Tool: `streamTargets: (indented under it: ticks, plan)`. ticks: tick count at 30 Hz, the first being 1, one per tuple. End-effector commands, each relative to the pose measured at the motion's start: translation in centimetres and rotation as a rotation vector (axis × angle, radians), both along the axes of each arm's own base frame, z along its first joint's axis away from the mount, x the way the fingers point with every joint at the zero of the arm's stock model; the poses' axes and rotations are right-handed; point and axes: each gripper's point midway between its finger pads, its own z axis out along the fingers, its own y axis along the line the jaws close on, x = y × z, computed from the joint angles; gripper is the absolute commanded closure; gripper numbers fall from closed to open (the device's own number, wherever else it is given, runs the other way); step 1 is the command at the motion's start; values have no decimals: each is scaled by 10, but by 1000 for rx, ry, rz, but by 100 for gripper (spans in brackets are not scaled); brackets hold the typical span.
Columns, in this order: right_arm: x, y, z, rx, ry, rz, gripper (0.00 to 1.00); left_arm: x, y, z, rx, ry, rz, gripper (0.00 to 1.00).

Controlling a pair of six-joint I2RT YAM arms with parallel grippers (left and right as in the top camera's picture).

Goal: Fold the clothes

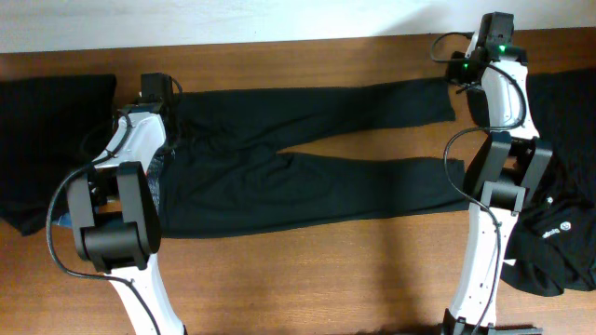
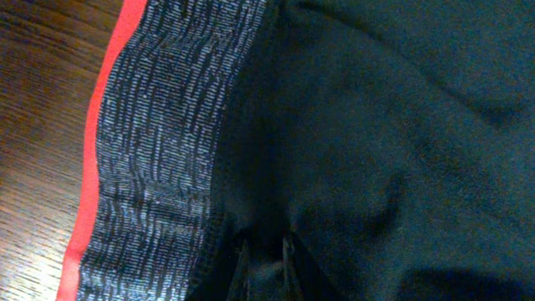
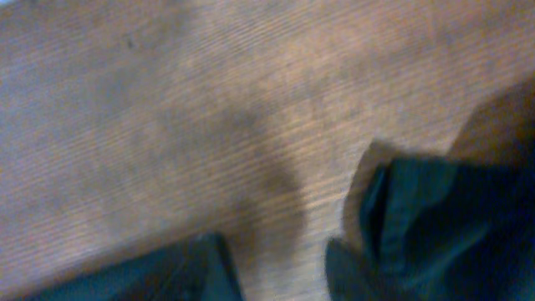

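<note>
Long black trousers (image 1: 298,177) lie flat across the wooden table, legs pointing right. Their grey waistband (image 2: 159,142) with a red edge fills the left of the left wrist view. My left gripper (image 2: 266,263) sits at the waist end (image 1: 163,102), its fingers close together and opening over black fabric just inside the waistband. My right gripper (image 1: 458,79) hovers by the hem of the far leg. In the blurred right wrist view its fingers (image 3: 196,272) stand apart over bare wood, and the trouser hem (image 3: 435,226) lies by the left one, not held.
Another black garment (image 1: 47,140) lies at the table's left edge. A crumpled black garment with a small white logo (image 1: 559,223) lies at the right, beside the right arm's base. Bare wood (image 1: 307,270) shows in front of the trousers.
</note>
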Motion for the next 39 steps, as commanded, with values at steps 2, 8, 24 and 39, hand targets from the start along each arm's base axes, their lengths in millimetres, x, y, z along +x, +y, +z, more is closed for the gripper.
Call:
streamTargets:
  ticks: [2, 8, 24, 39]
  plan:
    - [-6, -12, 12, -11, 7, -27, 32, -1, 3, -4, 3, 11, -2, 78]
    - [-39, -24, 90, -40, 11, -38, 16, 6, 5, 21, 58, 11, -120, 48]
    - [-202, -11, 146, 129, 431, -40, 1, -95, -12, 114, -48, 281, -126, 7]
    - [-339, 48, 185, 135, 410, -65, 1, -190, -18, 178, -54, 206, -82, 2]
